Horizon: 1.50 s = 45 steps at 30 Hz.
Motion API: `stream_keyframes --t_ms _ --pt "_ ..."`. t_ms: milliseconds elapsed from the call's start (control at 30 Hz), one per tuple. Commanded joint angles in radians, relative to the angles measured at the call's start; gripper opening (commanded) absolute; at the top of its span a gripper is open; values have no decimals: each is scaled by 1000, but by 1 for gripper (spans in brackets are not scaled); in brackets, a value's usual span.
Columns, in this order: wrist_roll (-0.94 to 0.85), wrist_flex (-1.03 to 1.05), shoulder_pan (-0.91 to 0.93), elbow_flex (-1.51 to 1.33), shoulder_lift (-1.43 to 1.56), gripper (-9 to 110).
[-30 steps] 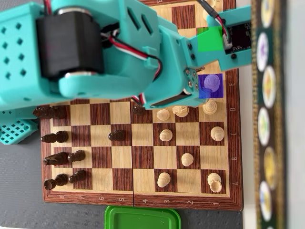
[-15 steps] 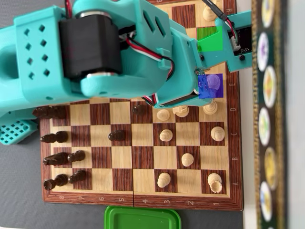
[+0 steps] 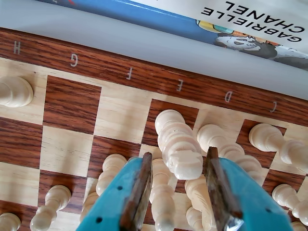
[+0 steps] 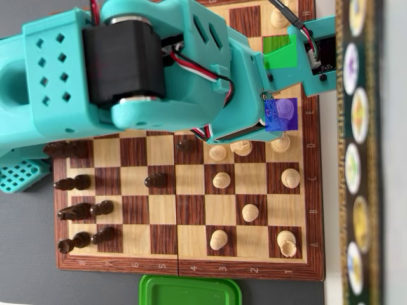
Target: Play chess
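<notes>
One tall white piece (image 3: 175,144) on the E file stands between the spread, empty jaws of the gripper (image 3: 175,192), probably light, hard, slick turned wood, best pinched at its narrow neck since crowded neighbours topple easily.

In the overhead view the teal arm (image 4: 146,70) hides the chessboard's (image 4: 191,264) upper half. The green lid (image 4: 189,290) is cut off by the bottom edge. In the wrist view the book (image 3: 250,19) runs off the top.
</notes>
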<state>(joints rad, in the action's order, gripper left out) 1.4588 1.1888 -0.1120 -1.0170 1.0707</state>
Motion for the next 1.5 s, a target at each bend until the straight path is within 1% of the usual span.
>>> stream_keyframes --t_ms 0,300,533,1267,1467 --pt "-3 -17 9 51 11 17" --pt "-3 -44 6 46 8 17" --pt "-3 -41 11 67 -55 16" --pt "-3 -37 8 92 -52 16" --pt "-5 -34 9 91 -52 7"
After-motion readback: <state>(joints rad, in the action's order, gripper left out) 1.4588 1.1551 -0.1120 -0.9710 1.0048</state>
